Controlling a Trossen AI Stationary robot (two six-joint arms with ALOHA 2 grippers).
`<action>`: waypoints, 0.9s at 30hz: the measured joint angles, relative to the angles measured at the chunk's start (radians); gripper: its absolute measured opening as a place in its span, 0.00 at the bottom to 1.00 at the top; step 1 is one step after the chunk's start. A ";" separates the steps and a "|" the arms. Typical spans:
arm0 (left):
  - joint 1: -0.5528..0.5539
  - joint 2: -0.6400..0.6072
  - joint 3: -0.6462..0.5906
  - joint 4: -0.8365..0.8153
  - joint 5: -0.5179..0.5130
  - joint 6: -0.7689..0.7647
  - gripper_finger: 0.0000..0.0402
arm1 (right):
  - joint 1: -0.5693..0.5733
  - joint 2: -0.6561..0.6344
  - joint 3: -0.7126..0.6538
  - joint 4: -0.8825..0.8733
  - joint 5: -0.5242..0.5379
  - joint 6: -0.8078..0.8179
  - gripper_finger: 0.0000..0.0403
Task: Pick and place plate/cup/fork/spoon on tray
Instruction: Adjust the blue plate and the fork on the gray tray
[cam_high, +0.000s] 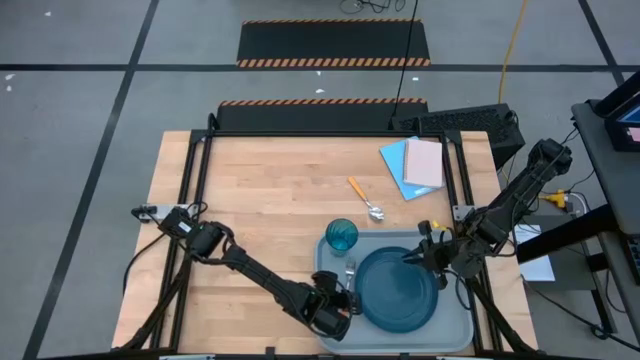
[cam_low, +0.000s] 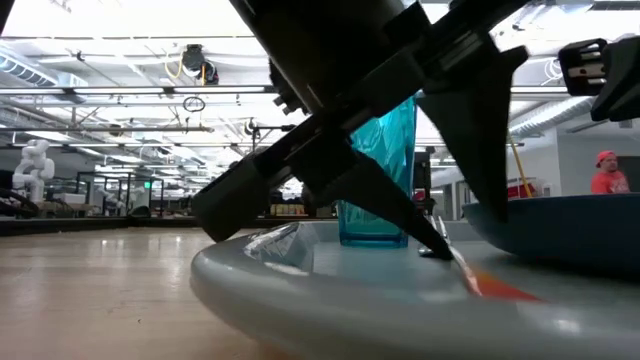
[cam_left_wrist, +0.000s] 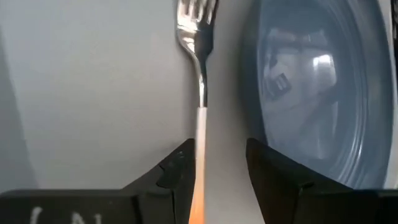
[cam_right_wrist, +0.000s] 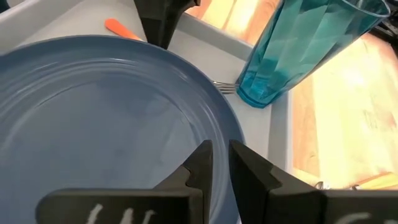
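Observation:
The plate (cam_high: 398, 290) lies on the tray (cam_high: 455, 335). The cup (cam_high: 341, 236) stands upright at the tray's far left corner. The fork (cam_left_wrist: 200, 74) lies flat on the tray floor beside the plate (cam_left_wrist: 323, 93), tines toward the cup. My left gripper (cam_left_wrist: 217, 149) is open, low over the tray, its fingers on either side of the fork's orange handle. My right gripper (cam_right_wrist: 220, 146) seems to pinch the plate's far right rim, its fingers drawn together to a narrow slit. The spoon (cam_high: 366, 199) lies on the table beyond the tray. My left gripper stands open around the fork's orange handle (cam_left_wrist: 199, 186), coming down slanting from the middle of the table's left side. The handle lies close along one finger (cam_left_wrist: 180, 180); whether they touch, I cannot tell. The fork rests on the tray.
A blue sheet with a pink sheet on it (cam_high: 415, 165) lies at the table's far right. Bare wooden table spreads to the left of the tray and beyond it. A person in a red cap (cam_low: 605, 170) stands in the room behind.

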 joint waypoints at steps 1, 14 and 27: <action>0.002 0.000 0.000 0.003 0.015 0.019 0.36 | 0.000 0.000 0.000 0.000 0.000 0.008 0.11; 0.040 -0.088 0.004 -0.167 0.151 0.494 0.36 | 0.000 0.007 0.000 0.008 -0.001 0.216 0.11; 0.099 -0.127 0.004 -0.151 0.317 1.089 0.36 | 0.000 0.008 0.000 0.058 0.004 0.327 0.11</action>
